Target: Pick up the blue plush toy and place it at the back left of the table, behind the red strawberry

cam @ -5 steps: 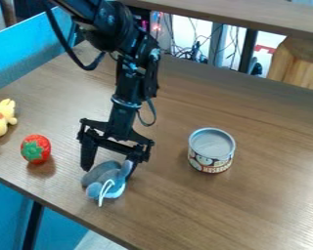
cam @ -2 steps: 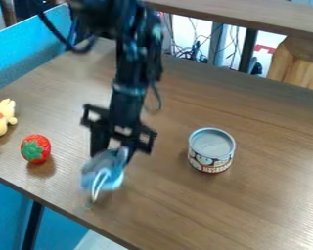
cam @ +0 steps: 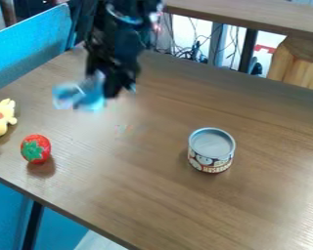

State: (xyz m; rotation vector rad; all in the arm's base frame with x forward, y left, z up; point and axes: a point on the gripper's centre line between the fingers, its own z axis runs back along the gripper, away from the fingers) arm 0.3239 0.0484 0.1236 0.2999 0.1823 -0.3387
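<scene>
The black gripper (cam: 101, 88) hangs above the upper left part of the table, blurred, shut on the blue-grey plush mouse (cam: 80, 96). The plush sticks out to the left of the gripper, off the table surface. Below and to the left of it, a red strawberry (cam: 35, 149) with a green top rests on the wood. A small can (cam: 211, 150) with a grey lid stands upright on the right half of the table.
At the left edge sits a yellow plush toy (cam: 1, 118). Blue panels border the brown table (cam: 179, 205) on the left. A raised wooden ledge (cam: 251, 18) runs behind, with cables beneath it.
The gripper closed on the plush mouse near the front left, lifted it, and moved up and back with it. Strawberry, can and yellow toy have stayed where they were.
</scene>
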